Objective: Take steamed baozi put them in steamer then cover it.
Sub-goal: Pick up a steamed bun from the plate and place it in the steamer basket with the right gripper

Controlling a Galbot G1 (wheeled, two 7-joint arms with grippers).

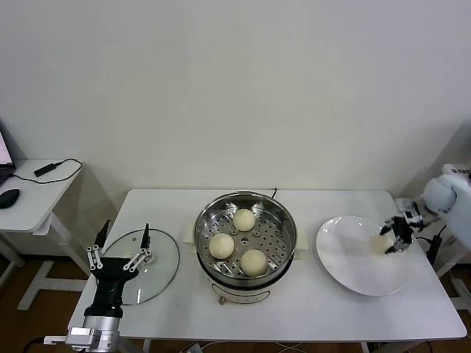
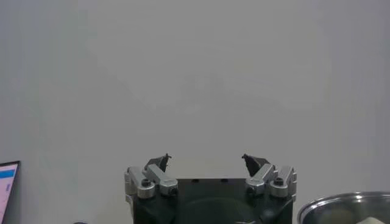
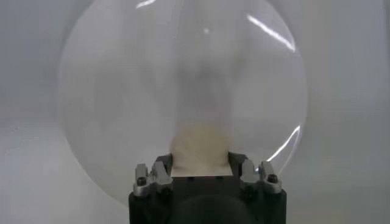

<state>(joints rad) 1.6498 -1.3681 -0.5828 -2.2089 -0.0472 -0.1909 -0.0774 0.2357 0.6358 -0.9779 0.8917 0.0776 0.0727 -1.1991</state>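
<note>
White table (image 1: 294, 309) against a plain wall; side desk (image 1: 33, 195) far left. Left gripper (image 1: 121, 246) upright, fingers spread, above the cover (image 1: 158, 261) lying flat. Steamer (image 1: 245, 239) centre, three baozi (image 1: 221, 245) inside. Right gripper (image 1: 394, 237) over the plate (image 1: 346, 257), clamped on the fourth baozi (image 3: 200, 152).

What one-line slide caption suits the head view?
Right gripper holds the fourth cream-white bun over the white plate; three buns sit in the steel steamer.
</note>
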